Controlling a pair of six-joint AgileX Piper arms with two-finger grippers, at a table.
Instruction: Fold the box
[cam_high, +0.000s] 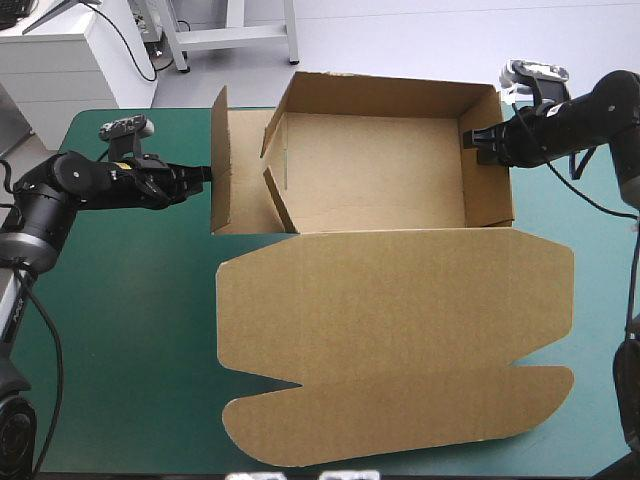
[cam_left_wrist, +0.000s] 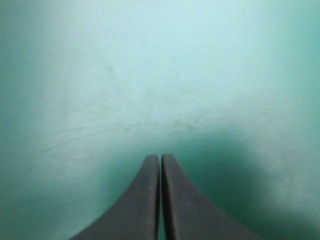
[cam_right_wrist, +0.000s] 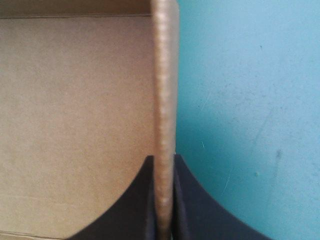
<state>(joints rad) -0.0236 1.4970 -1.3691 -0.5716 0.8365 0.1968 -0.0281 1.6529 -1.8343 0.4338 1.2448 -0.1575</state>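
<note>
The right tool is all but closed on the upright right wall of the brown box, a cut sheet of corrugated board. The wall's top edge runs between the two black fingers. One finger sits inside the tray and the other outside, over the teal-green cover of the worktop. In the high view this grip lies towards the far end of that wall.

The left tool is closed with nothing between its fingers, and its own view shows only the cover ahead. In the high view it lies at the outer face of the outer left panel, which stands upright. Whether it touches the panel cannot be told.

The box rests on the middle of the worktop, towards the far edge. Its far and right walls are raised, and an inner left flap leans inward. The broad lid lies flat towards the near edge.

Handling, as a judgement:
- The board is likely light.
- It is likely stiff across each panel and will bend readily only along its scored creases.
- Its faces are smooth, so a loose grip may slip.
- A hard pinch may crush an edge.
- Take hold on a free top edge, away from the corners.
- Turn each panel about its crease.
</note>
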